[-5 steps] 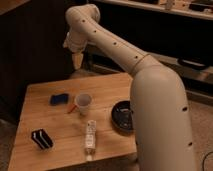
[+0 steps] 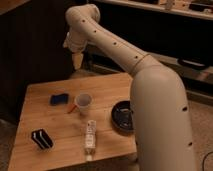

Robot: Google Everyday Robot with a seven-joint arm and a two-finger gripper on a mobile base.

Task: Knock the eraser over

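Observation:
The eraser, a small black block with white stripes, rests on the near left part of the wooden table. My gripper hangs high above the table's far edge, pointing down, well behind and to the right of the eraser and far from touching it. My white arm sweeps from the right foreground up to it.
A flat blue pad lies at the table's middle left. A paper cup stands near the centre with an orange pen beside it. A long white tube lies near the front edge. A black round dish sits by my arm.
The gripper has not moved; the objects on the table stand as before.

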